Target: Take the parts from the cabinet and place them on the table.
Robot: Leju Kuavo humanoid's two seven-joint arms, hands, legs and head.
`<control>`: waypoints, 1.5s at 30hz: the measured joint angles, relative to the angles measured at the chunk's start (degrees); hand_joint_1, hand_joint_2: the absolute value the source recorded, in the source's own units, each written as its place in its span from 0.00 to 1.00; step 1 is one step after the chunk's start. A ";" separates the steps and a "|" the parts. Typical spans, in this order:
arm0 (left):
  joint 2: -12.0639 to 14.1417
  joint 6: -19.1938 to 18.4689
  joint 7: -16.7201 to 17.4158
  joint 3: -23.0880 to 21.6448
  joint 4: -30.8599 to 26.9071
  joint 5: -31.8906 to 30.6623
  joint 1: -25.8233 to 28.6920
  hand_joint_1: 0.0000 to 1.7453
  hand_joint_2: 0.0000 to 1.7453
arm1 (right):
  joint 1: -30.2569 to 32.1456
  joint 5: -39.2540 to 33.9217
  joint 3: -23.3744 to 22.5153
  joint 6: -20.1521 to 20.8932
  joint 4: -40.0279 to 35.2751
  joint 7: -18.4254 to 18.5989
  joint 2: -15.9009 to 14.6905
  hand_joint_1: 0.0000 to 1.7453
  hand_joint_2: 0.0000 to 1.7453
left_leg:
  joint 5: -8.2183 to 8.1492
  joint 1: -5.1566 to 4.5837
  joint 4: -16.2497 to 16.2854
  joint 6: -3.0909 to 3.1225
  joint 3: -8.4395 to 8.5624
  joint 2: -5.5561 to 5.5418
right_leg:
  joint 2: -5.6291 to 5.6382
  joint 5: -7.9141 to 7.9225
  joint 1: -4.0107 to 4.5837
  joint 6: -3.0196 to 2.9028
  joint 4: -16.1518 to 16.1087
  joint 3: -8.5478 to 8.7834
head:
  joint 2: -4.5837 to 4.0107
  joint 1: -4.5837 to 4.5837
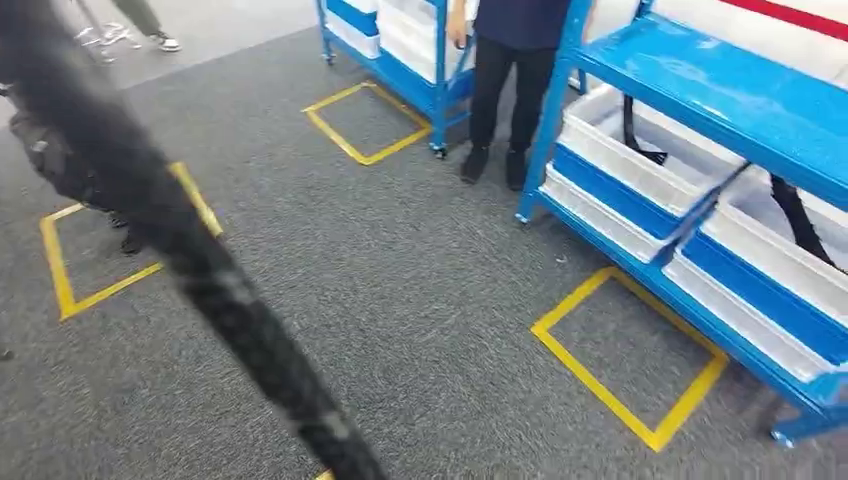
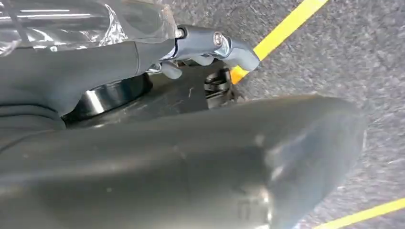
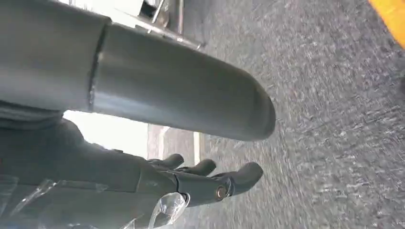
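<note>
A blue cabinet rack (image 1: 720, 90) stands at the right in the head view, with white bins (image 1: 610, 150) on its lower shelf. A black strap-like part (image 1: 632, 120) lies in the nearer-left bin, and another black part (image 1: 795, 215) in the bin to its right. My left hand (image 2: 210, 45) hangs over the grey carpet and holds nothing. My right hand (image 3: 205, 179) also hangs above the carpet, its dark fingers (image 3: 246, 174) stretched out and bare.
A person in dark trousers (image 1: 505, 90) stands at the rack's left end. A second blue rack (image 1: 400, 45) is behind. Yellow tape squares (image 1: 630, 360) mark the carpet. A blurred dark cable (image 1: 200, 260) crosses the near left, and more feet (image 1: 130, 240) stand there.
</note>
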 joint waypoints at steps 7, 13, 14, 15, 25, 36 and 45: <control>-0.09 -0.13 -0.04 -0.70 0.00 -0.61 -0.48 0.00 0.00 | -0.08 0.39 1.05 1.40 0.15 0.46 -0.09 0.00 0.00 | -0.56 -0.49 0.47 -1.42 0.63 4.27 | -3.97 6.67 0.36 -1.31 -18.45 10.59 | 0.00 -0.09; -0.09 -0.22 0.00 -1.20 0.00 -1.16 -0.58 0.00 0.00 | -0.52 0.50 1.77 2.40 0.15 1.03 -0.04 0.00 0.00 | -9.64 0.76 15.48 -3.60 -5.38 -1.85 | -0.20 8.09 -0.11 -3.20 -18.76 9.42 | 0.00 -0.15; -0.09 -0.22 -0.15 -1.22 0.00 -1.22 -0.53 0.00 0.00 | -0.50 0.55 1.97 2.54 0.15 1.07 -0.04 0.00 0.00 | -10.70 0.78 19.05 -3.71 -6.90 -1.99 | 0.62 8.27 -0.09 -3.17 -18.72 9.16 | 0.00 -0.18; -0.09 -0.22 -0.13 -1.25 0.00 -1.38 -0.80 0.00 0.00 | -0.38 0.59 2.06 2.73 0.15 1.22 -0.04 0.00 0.00 | -10.24 0.78 19.63 -3.69 -7.04 -2.05 | 1.40 8.42 -0.10 -3.08 -18.72 9.02 | 0.00 -0.17; -0.20 -0.24 0.11 -2.45 0.00 -1.83 -1.29 0.00 0.00 | -0.15 1.03 2.93 3.76 0.33 1.42 -0.09 0.00 0.00 | -0.62 0.69 -0.49 -0.91 1.80 -4.05 | 4.28 9.14 -0.34 -0.55 -17.84 7.35 | 0.00 -0.11; -0.31 -0.22 0.13 -2.64 0.00 -2.43 -0.88 0.00 0.00 | -0.54 1.05 3.30 4.83 0.39 1.03 -0.09 0.00 0.00 | -1.06 -0.38 0.13 -1.44 1.26 3.48 | -5.38 6.96 -0.16 -0.80 -18.49 10.47 | 0.00 0.09; -0.35 -0.24 0.17 -2.69 0.00 -2.73 -0.82 0.00 0.00 | -0.62 1.07 3.67 5.47 0.42 1.09 -0.04 0.00 0.00 | -10.88 0.56 20.03 -3.69 -7.17 -2.08 | 0.75 8.22 0.08 -3.16 -18.56 8.94 | 0.00 0.09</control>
